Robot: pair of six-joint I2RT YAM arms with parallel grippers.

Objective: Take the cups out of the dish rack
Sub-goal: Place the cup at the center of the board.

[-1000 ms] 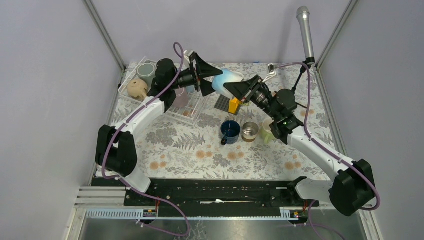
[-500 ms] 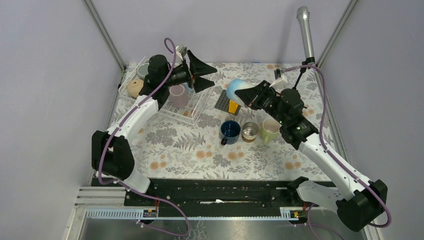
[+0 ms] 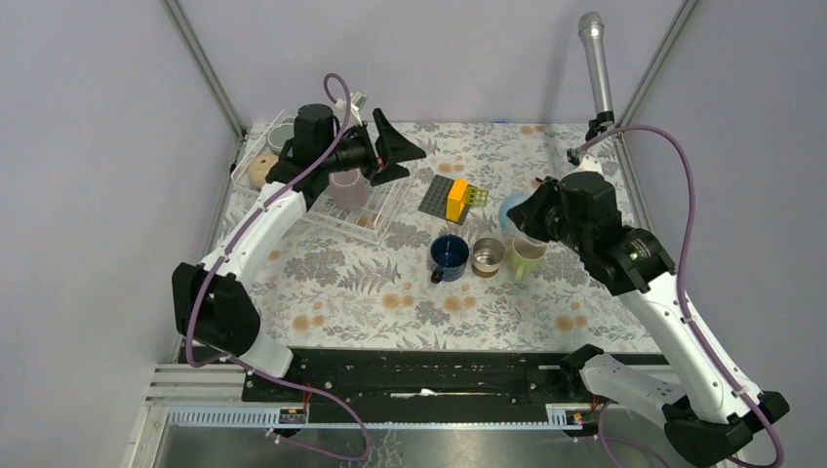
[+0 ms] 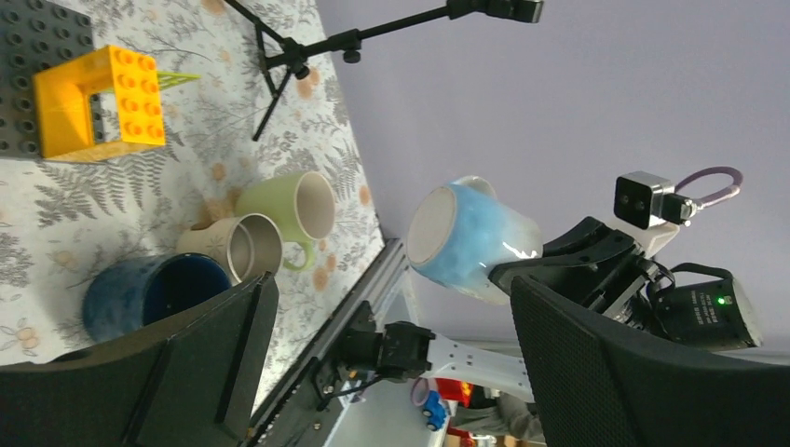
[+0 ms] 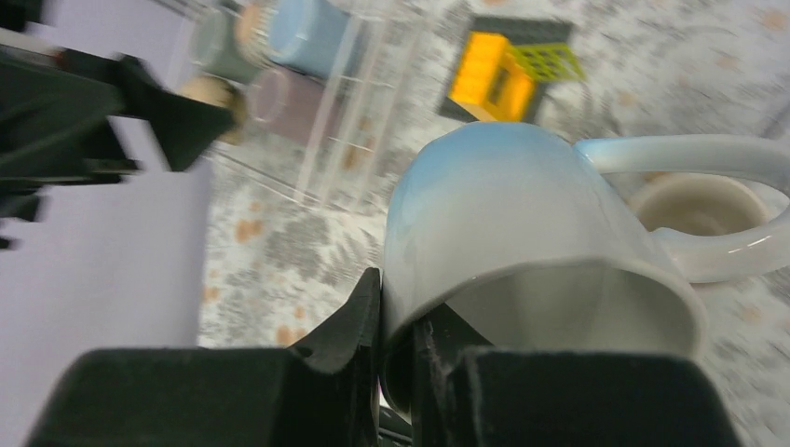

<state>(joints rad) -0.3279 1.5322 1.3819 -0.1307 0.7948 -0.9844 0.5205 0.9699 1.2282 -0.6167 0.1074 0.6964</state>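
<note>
Right wrist view first: the right gripper is clenched on the rim of the light blue mug, one finger apparently inside the mouth and one outside on the wall. The mug hangs in the air, tipped over with its mouth toward the wrist and its handle out to one side. From above, it hovers over the far side of the row already standing on the table: the navy mug, the steel mug and the pale green mug, closest to the green one.

The left gripper is spread wide and holds nothing, poised above the dish rack, near the mauve mug. A tan mug and a grey mug also sit in the rack, and the right wrist view shows another blue mug there.

We judge the step in hand to be the carry and set-down of the light blue mug, with about four mugs left to unload. The next move calls for turning the wrist so the mug's base faces down, and lowering it onto bare cloth beside the green mug. We would let go only once it rests flat. We should watch the handle, which could clip the green mug's rim, and keep clear of the studded plate with its yellow block.
</note>
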